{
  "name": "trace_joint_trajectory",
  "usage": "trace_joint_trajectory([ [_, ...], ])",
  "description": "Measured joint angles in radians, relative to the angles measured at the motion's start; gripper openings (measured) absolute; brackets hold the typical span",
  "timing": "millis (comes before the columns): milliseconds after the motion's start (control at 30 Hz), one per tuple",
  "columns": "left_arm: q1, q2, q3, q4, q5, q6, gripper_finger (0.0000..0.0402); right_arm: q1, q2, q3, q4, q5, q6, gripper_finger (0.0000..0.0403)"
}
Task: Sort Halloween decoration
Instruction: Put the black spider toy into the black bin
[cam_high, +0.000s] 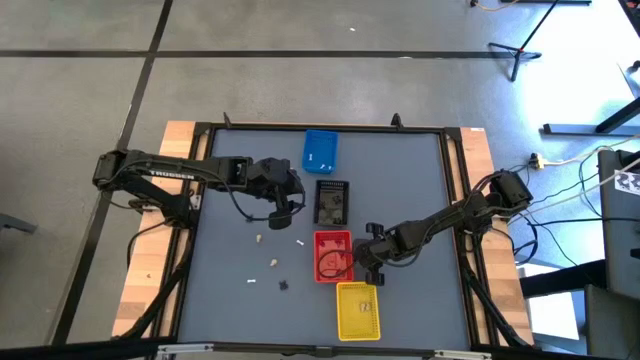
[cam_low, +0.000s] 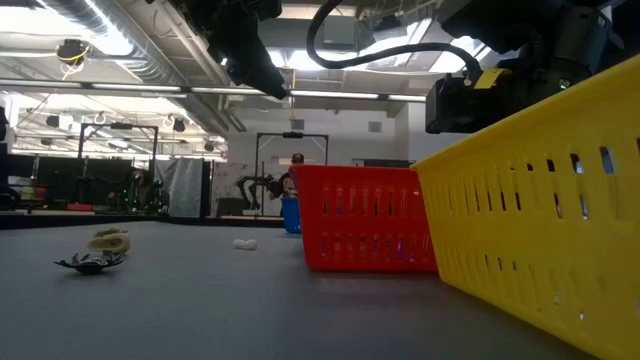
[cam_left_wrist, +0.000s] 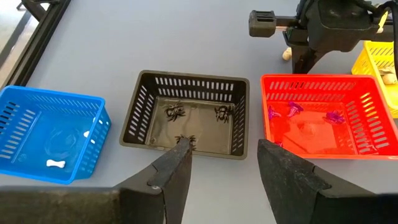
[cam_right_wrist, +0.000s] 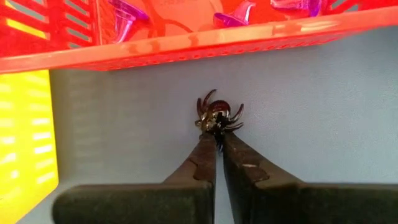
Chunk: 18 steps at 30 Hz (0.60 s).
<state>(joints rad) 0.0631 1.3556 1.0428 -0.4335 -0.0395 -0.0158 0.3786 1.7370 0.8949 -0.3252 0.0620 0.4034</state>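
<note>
Right wrist view: right gripper (cam_right_wrist: 217, 142) fingers clamped on spider (cam_right_wrist: 217, 116); left wrist view: left gripper (cam_left_wrist: 227, 162) fingers apart.

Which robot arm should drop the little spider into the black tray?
Probably the right: its gripper is already shut on the spider beside the red tray. The left gripper is open and empty.

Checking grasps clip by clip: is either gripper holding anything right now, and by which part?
The right gripper is shut on a small dark spider beside the red tray, pinching its near edge. The left gripper is open and empty left of the black tray.
</note>
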Motion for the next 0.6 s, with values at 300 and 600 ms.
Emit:
trace_joint_trajectory([
  [300, 0.000, 0.000, 0.000, 0.000, 0.000, 0.000, 0.0175, 0.000, 0.000, 0.000, 0.000, 0.000, 0.000, 0.0004],
  [600, 0.000, 0.000, 0.000, 0.000, 0.000, -0.001, 0.0175, 0.000, -0.043, -0.001, -0.020, -0.033, -0.016, 0.0001],
])
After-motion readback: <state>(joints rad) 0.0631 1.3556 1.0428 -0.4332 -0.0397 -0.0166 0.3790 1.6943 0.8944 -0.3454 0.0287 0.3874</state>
